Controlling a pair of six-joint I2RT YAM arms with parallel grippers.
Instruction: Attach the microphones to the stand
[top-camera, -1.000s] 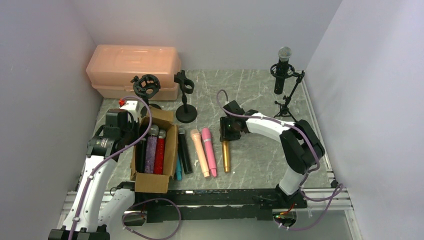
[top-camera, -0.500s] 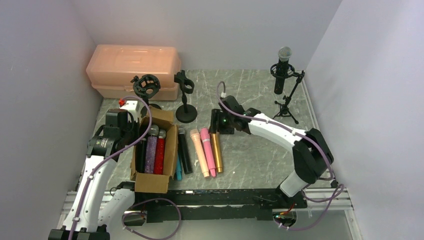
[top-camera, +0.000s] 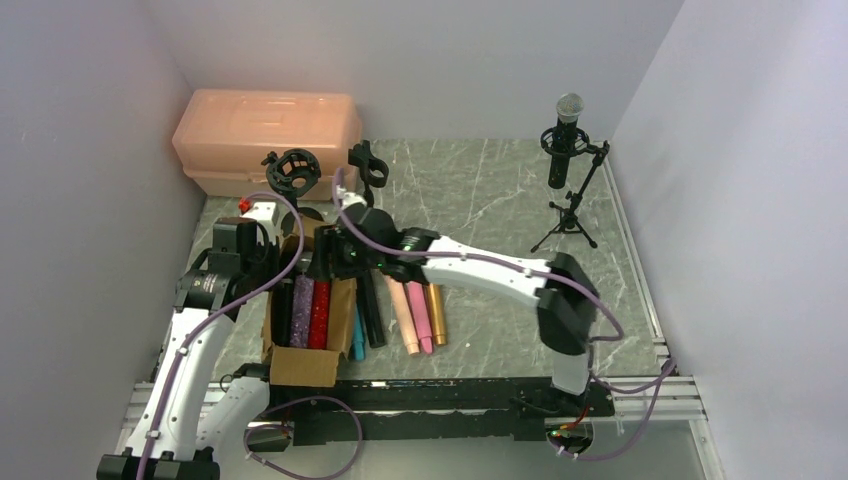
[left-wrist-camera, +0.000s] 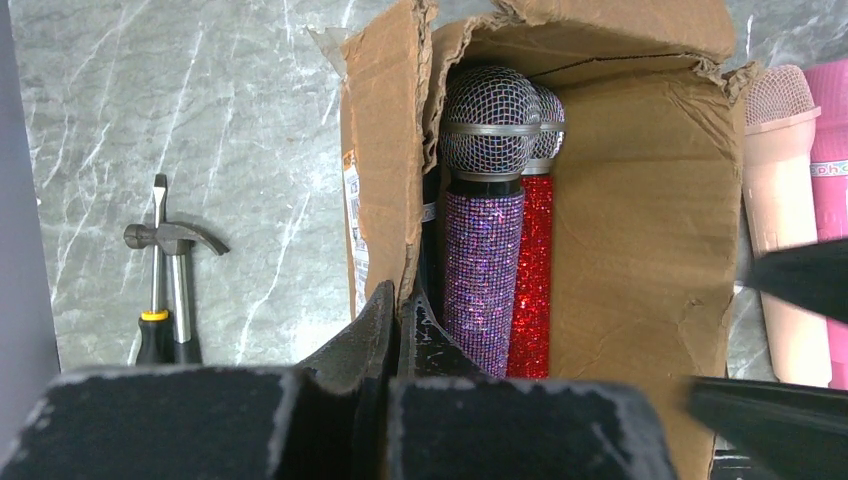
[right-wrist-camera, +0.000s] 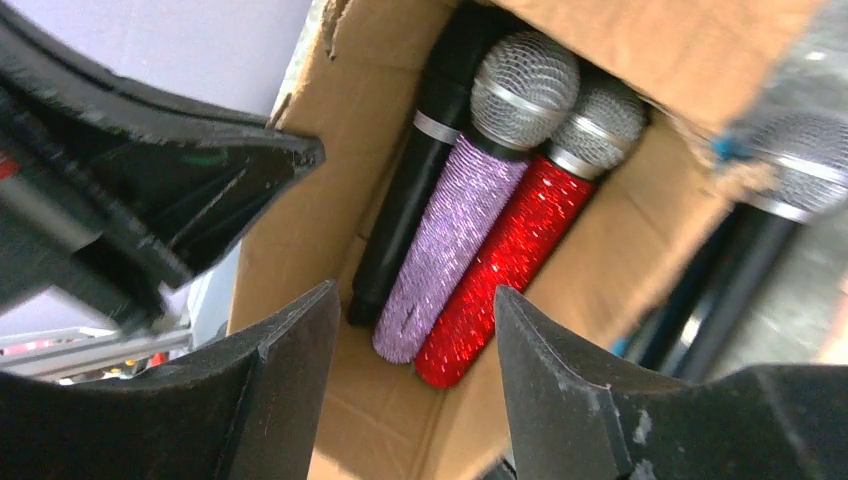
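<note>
Right gripper (right-wrist-camera: 415, 300): fingers spread wide with nothing between them, hovering over the open cardboard box (top-camera: 303, 365), left of centre in the top view.
Left gripper (left-wrist-camera: 398, 305): fingers pressed together on the box's left wall, lower middle of the left wrist view.
Inside the box: purple glitter microphone (right-wrist-camera: 455, 235) with a silver mesh head, red glitter microphone (right-wrist-camera: 515, 265) touching one side of it, black microphone (right-wrist-camera: 415, 170) on the other side; all three lying lengthwise.
On the table (top-camera: 490, 190), right of the box: teal microphone (top-camera: 357, 342) against the box wall, then second black microphone (top-camera: 370, 312), peach microphone (top-camera: 403, 320), pink microphone (top-camera: 421, 320) and gold microphone (top-camera: 437, 312), side by side, upper ends hidden under the right arm.
Tripod stand (top-camera: 572, 215): upper right of the top view, holding the mounted microphone (top-camera: 565, 135) upright, silver head on top.
Clip stand (top-camera: 368, 165) and shock-mount stand (top-camera: 293, 172): just behind the box, upper left of centre.
Peach plastic case (top-camera: 265, 135): upper left, by the back wall.
Hammer (left-wrist-camera: 175, 240) and screwdriver (left-wrist-camera: 155, 320): left side of the left wrist view, lying close together.
</note>
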